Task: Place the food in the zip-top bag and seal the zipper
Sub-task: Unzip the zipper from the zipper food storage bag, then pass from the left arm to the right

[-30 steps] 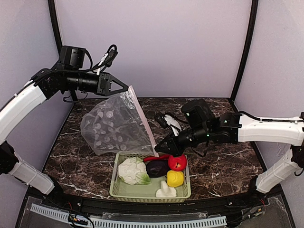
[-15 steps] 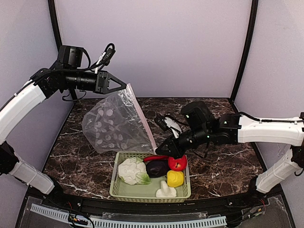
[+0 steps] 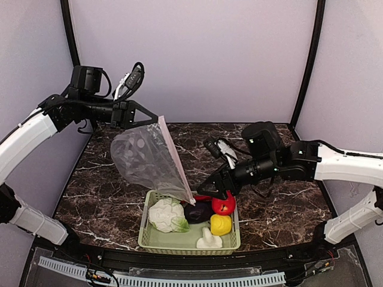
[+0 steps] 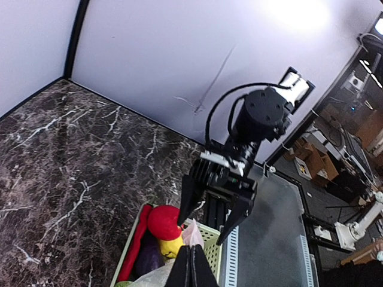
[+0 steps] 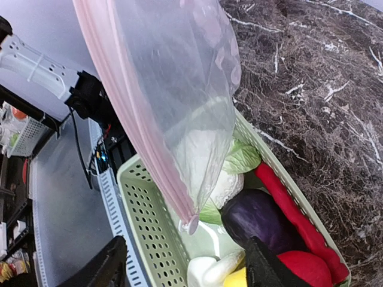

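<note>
Left jaws pinch the hanging zip-top bag [image 3: 146,161]; right jaws spread; the food [image 3: 197,213] lies in the basket [image 3: 179,246].

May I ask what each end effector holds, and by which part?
Left end effector pinches the clear crinkly plastic bag by its top corner; right end effector holds nothing.

Pretty tight up top: the zip-top bag [image 3: 146,158] hangs off the left pincer [image 3: 152,118] and droops to the basket's far rim near the middle, leaving the cauliflower [image 3: 166,215] uncovered from above. The right pincer [image 3: 210,190], jaws spread, crowds the far right rim by the red pepper [image 3: 223,205]. The mushroom [image 3: 209,240] and yellow pepper [image 3: 220,224] on the near side are open from above, and there's open counter [image 3: 102,197] on both sides of the basket.
</note>
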Robot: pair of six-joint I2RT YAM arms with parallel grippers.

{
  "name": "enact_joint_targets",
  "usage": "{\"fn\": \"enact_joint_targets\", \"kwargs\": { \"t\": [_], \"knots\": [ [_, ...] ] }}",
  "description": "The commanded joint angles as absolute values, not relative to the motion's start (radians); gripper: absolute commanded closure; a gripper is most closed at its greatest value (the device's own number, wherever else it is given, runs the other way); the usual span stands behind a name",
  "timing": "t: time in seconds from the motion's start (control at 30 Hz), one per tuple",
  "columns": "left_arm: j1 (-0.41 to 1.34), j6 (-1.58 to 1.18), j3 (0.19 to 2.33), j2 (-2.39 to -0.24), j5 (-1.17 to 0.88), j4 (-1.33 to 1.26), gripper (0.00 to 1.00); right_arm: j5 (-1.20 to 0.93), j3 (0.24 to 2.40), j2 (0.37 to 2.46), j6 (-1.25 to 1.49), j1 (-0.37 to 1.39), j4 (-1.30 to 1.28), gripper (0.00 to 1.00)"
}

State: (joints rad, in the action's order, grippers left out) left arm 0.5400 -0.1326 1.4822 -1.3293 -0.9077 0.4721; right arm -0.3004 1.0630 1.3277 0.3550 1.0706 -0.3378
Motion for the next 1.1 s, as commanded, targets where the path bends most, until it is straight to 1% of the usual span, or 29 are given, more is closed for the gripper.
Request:
{"fn": "enact_joint_targets", "kwargs": {
  "t": [0.0,0.07,0.1,0.17,0.3,0.47,0.63,0.87,1.07],
  "knots": [
    [0.535,-0.027,1.422,-1.287,-1.117,0.471,0.99,-0.262,1.062,1.215,0.38,1.083,-0.28,0.3],
    [0.535,-0.023,1.4,-1.279,-1.127,0.468,0.99,-0.205,1.073,1.199,0.369,1.097,-0.286,0.3],
    [0.535,-0.026,1.385,-1.275,-1.131,0.463,0.99,-0.177,1.08,1.199,0.36,1.115,-0.294,0.32],
    [0.535,-0.034,1.366,-1.266,-1.145,0.447,0.99,-0.129,1.094,1.214,0.347,1.139,-0.303,0.37],
    [0.535,-0.035,1.342,-1.254,-1.153,0.437,0.99,-0.113,1.134,1.281,0.341,1.177,-0.305,0.49],
    [0.535,-0.034,1.325,-1.251,-1.162,0.442,0.99,-0.132,1.158,1.337,0.387,1.191,-0.225,0.55],
    [0.535,-0.031,1.318,-1.25,-1.158,0.448,0.99,-0.152,1.166,1.351,0.421,1.195,-0.128,0.59],
    [0.535,-0.03,1.31,-1.258,-1.155,0.452,0.99,-0.177,1.222,1.403,0.414,1.196,-0.124,0.64],
    [0.535,-0.025,1.31,-1.259,-1.153,0.458,0.99,-0.176,1.242,1.438,0.42,1.197,-0.113,0.72]
  ]
}}
